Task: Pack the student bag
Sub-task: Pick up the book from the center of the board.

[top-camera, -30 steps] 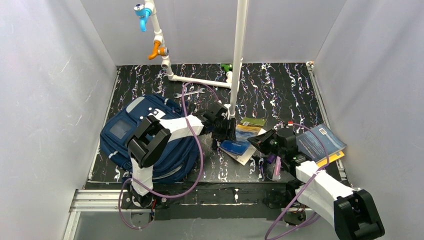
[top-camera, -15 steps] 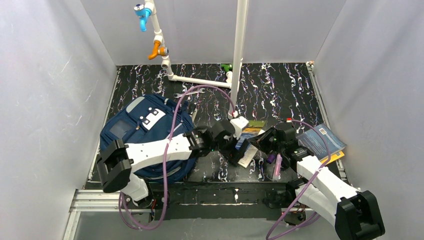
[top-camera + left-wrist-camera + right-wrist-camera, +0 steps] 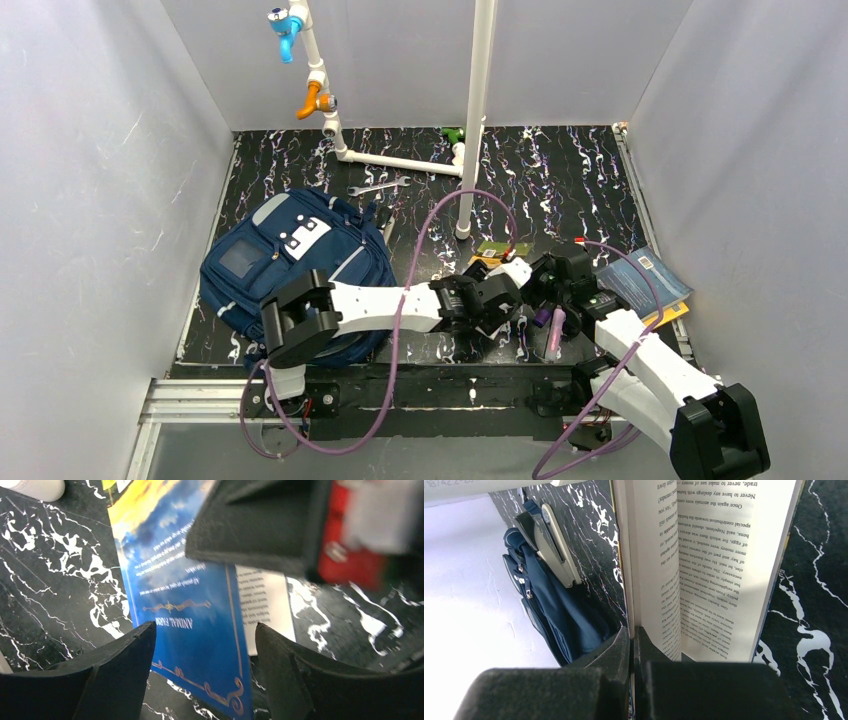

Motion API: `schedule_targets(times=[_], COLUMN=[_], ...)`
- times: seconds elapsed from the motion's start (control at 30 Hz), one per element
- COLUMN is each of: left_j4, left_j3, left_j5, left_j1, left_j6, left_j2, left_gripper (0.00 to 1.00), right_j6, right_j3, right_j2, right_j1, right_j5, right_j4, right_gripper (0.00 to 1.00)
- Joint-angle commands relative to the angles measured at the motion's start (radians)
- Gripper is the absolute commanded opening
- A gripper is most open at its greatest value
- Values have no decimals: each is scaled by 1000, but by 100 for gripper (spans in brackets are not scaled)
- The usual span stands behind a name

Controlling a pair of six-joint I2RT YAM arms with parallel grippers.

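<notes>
The right claw (image 3: 633, 635) pinches the open book (image 3: 175, 590) by its cover; the left claw (image 3: 205, 635) hangs spread over it. Close the left squarely across the spine before carrying it to the bag (image 3: 260, 270), well apart at the left.

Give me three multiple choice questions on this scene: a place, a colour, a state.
1. Where on the table does the student bag lie in the top view? A) right side B) left side C) far middle
2. What colour is most of the book cover under the left gripper? A) red B) green C) blue
3. How do the left gripper's jaws stand? A) apart B) shut tight C) out of view

B: the bag sits far left in the top view.
C: the left wrist view shows a blue cover.
A: a wide gap shows between its fingers.
</notes>
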Motion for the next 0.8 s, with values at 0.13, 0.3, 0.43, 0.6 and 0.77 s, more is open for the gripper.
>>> schedule_targets(times=[0.13, 0.3, 0.43, 0.6, 0.77], left_j4=[-144, -184, -250, -298, -359], left_j3=[92, 96, 97, 84, 114], left_j5=[-206, -184, -178, -158, -117], left_j1=[-4, 1, 18, 38, 62], left_j6=[-79, -84, -116, -128, -113], left_j2=[72, 48, -3, -102, -182], left_gripper=[37, 10, 0, 0, 0], right_j6=[40, -193, -434, -490, -491], right_j3=[69, 137, 252, 282, 217], right_j2=[-49, -64, -88, -137, -143], right_j1=[2, -9, -34, -53, -92], right_j5=[9, 63, 122, 141, 65], right_j4=[-38, -155, -336, -438, -385], right_gripper=[12, 69, 97, 98, 98])
